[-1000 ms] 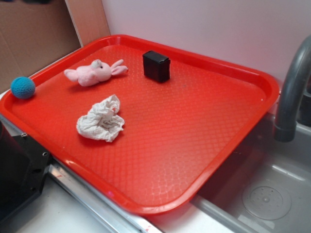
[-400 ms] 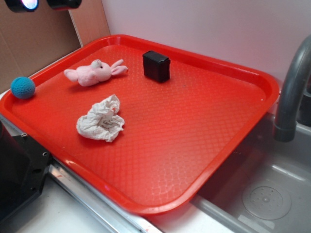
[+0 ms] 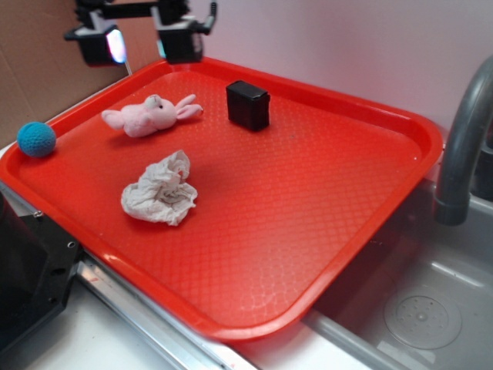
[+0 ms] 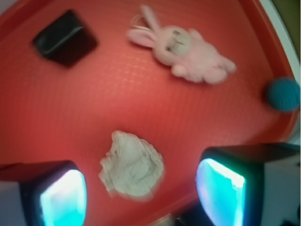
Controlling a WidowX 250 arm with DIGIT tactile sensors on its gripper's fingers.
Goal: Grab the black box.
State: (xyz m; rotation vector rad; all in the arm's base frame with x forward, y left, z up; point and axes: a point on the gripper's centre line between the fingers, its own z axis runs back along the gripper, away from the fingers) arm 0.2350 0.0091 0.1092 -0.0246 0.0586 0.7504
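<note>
The black box (image 3: 248, 105) stands upright on the red tray (image 3: 308, 208) near its back edge; in the wrist view the black box (image 4: 65, 38) shows at the upper left. My gripper (image 3: 142, 42) hangs open high above the tray's back left corner, left of the box and apart from it. Nothing is between its fingers. In the wrist view the gripper (image 4: 141, 195) frames the crumpled white tissue (image 4: 132, 164) far below, its glowing pads (image 4: 63, 200) wide apart.
A pink plush bunny (image 3: 150, 115) lies left of the box. The crumpled tissue (image 3: 160, 191) sits mid-left on the tray. A blue ball (image 3: 36, 139) rests at the left rim. A grey faucet (image 3: 462, 146) and sink (image 3: 424, 316) are right; a black appliance (image 3: 27, 285) is lower left.
My gripper has come into view from the top left and moved down and to the right, toward the tray's back left corner. The objects on the tray have not moved.
</note>
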